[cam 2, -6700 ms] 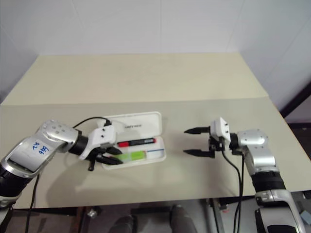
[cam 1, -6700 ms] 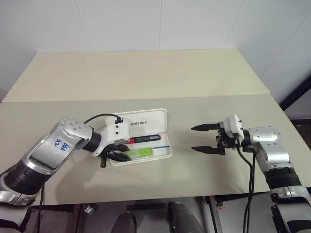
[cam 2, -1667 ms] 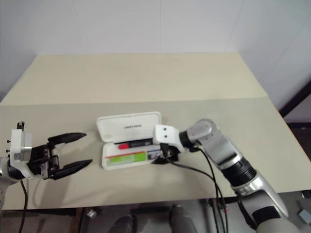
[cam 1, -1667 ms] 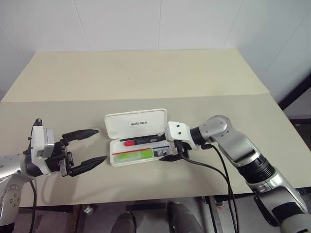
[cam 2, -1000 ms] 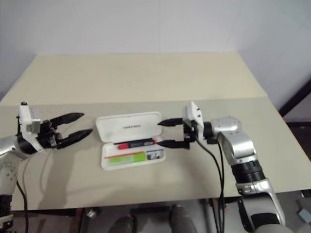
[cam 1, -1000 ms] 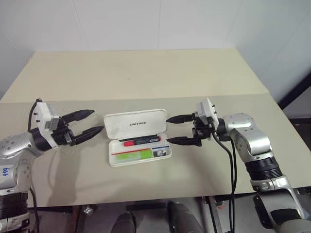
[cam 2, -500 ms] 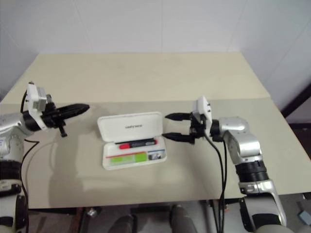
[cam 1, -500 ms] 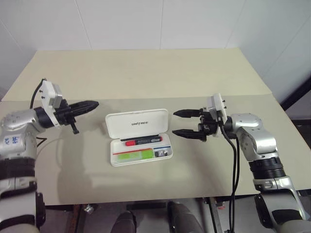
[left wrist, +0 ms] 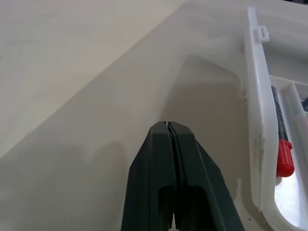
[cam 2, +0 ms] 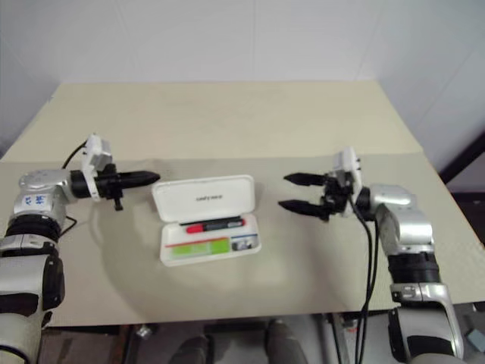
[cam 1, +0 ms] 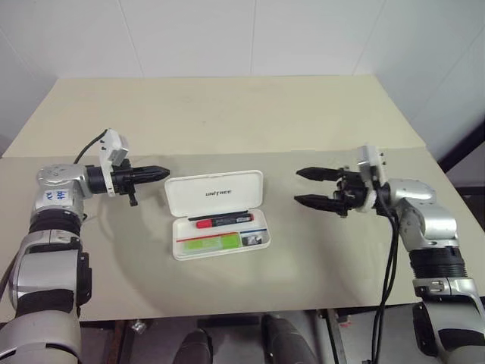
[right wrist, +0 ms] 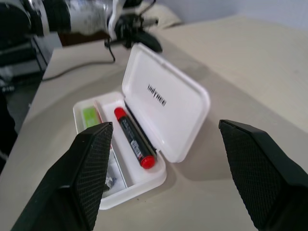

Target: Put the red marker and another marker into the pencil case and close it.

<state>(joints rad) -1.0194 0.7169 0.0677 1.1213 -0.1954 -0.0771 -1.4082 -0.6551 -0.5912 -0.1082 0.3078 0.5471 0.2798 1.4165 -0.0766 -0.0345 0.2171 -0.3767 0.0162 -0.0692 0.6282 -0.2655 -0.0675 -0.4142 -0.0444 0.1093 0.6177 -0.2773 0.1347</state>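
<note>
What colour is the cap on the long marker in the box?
Red. The red marker has a black barrel, seen best in the right wrist view.

The flat white hinged plastic pencil case point(cam 1: 218, 216), its lid raised on the far side, is the one obstacle on the beige table point(cam 1: 227, 121). Bare table lies left and right of it, between it and each end effector, and across the whole far half.

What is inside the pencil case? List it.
The open pencil case holds the red marker and the green marker. A small dark item sits beside the green one; unidentifiable.
</note>
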